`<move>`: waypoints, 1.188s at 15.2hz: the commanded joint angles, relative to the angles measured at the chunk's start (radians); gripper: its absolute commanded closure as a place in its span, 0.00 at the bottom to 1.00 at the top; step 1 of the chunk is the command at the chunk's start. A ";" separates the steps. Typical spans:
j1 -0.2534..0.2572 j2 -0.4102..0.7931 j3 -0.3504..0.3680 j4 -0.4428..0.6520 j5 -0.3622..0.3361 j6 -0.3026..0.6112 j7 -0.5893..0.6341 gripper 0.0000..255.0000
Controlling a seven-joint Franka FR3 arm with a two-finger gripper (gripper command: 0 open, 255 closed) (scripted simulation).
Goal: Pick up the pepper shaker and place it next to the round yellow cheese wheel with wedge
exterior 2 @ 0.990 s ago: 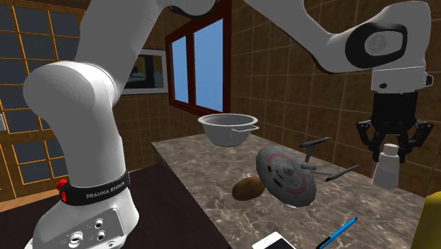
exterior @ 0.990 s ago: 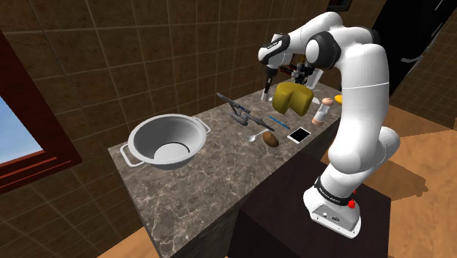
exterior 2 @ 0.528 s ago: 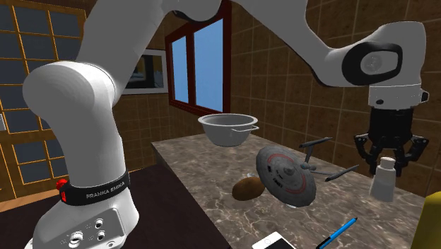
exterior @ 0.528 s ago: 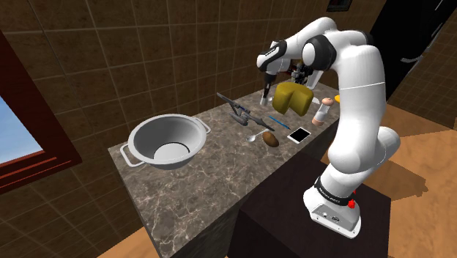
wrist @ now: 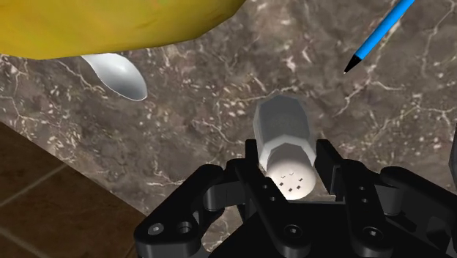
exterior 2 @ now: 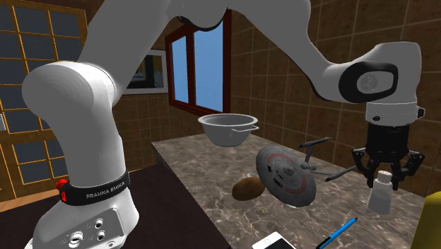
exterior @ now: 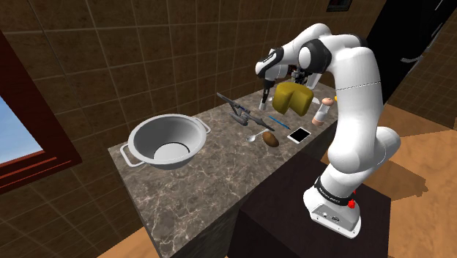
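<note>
The pepper shaker [exterior 2: 381, 194] is a small, pale, faceted bottle that widens toward its base, with a flat cap pierced by a cluster of holes. It looks rigid, light and smooth, so I judge it apt to slip or tip if pinched loosely. The narrower cap end, where the facets give flat faces, seems the sound place to hold it. That is where the gripper [exterior 2: 386, 175] has it: the black jaws are closed on the cap from both sides, with the body upright below them. Its base sits at or just above the countertop [exterior 2: 212, 177]; I cannot tell whether it touches. In the second exterior view the yellow cheese wheel [exterior 2: 432, 221] lies near, at the shaker's four o'clock, cut off by the picture's edge. In the shoulder view it is a thick, smooth, matte round with a wedge cut out. The countertop is dark brown marble with pale veins. A slim blue pen [exterior 2: 338, 233] lies at the shaker's seven o'clock. A grey, saucer-hulled starship model [exterior 2: 284, 173] stands at nine o'clock, with a brown oval lump [exterior 2: 247, 188], perhaps a potato, beyond it. A metal two-handled bowl [exterior 2: 227, 129] sits well apart at ten o'clock. In the wrist view a shiny spoon [wrist: 117, 73] lies at the cheese's edge.
</note>
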 commanded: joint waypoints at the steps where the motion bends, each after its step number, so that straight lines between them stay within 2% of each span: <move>1: 0.001 0.002 0.001 0.000 0.001 0.003 0.001 1.00; 6: 0.001 0.002 0.001 0.000 0.001 0.003 0.001 1.00; 7: 0.001 0.002 0.001 0.000 0.001 0.003 0.001 0.00; 12: 0.001 0.002 0.001 0.000 0.001 0.003 0.001 0.00; 16: 0.018 -0.086 -0.019 -0.008 -0.025 -0.076 0.016 0.00; 18: 0.018 -0.086 -0.019 -0.008 -0.025 -0.076 0.016 0.00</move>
